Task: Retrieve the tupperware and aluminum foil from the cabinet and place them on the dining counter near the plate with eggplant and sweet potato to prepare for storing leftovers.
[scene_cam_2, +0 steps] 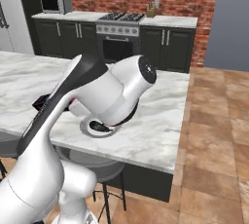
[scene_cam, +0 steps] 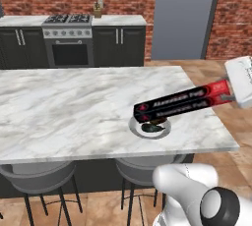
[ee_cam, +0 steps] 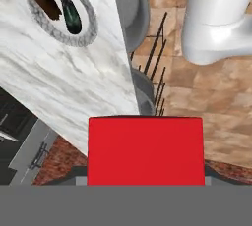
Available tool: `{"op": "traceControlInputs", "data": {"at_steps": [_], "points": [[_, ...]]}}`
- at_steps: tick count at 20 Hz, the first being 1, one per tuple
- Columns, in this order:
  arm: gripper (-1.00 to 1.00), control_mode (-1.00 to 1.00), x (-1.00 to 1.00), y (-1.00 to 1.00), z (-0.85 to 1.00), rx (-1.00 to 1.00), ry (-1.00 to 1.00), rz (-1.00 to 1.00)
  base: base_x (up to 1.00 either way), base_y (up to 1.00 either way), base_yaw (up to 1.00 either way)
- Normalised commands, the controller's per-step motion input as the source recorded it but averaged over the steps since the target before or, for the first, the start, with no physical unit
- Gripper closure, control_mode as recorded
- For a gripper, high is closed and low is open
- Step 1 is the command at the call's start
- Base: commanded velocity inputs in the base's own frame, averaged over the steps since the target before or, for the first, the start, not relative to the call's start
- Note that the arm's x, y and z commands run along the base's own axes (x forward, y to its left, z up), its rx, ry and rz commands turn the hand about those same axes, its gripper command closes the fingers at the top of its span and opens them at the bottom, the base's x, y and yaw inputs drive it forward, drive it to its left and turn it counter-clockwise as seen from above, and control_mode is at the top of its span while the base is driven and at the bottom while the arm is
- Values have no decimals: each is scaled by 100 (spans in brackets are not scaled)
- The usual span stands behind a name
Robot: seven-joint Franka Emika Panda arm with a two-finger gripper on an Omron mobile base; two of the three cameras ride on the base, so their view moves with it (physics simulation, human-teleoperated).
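A simulated kitchen; a wide marble dining counter (scene_cam: pixel 74 107) fills the middle of the left base view, with two metal stools (scene_cam: pixel 37 176) tucked under its near edge. Toward the counter's near right part sits a small round white plate (scene_cam: pixel 135 127); on it lie a dark eggplant (scene_cam: pixel 152 128) and, in the hand view, a brown sweet potato (ee_cam: pixel 42 1) beside it.

The gripper (scene_cam: pixel 231 94) reaches in from the right edge of the left base view, closed around the red end of the foil (scene_cam: pixel 179 103) — a long slim black box with white lettering; the box is held aslant above the counter, its black end dipping low over the plate, and whether it touches anything below cannot be told. In the hand view the box's red end fills the lower centre, between the fingertips.

Against the far brick wall stand dark floor cabinets (scene_cam: pixel 120 45) and a steel stove (scene_cam: pixel 69 41); a microwave (scene_cam_2: pixel 55 3) sits on the far worktop in the right base view — left of the stove.
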Motion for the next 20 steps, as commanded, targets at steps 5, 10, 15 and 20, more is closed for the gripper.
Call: {"op": "traceControlInputs", "data": {"at_steps": [5, 10, 15, 20], "points": [[100, -100, 43, -45, -32, 15, -6, -22, 0, 0, 0], [100, -100, 39, -58, -41, 30, -10, -24, 0, 0, 0], [100, -100, 48, -13, -48, 23, -9, -19, 0, 0, 0], [100, -100, 76, 0, -57, 10, 3, -3, 0, 0, 0]]}}
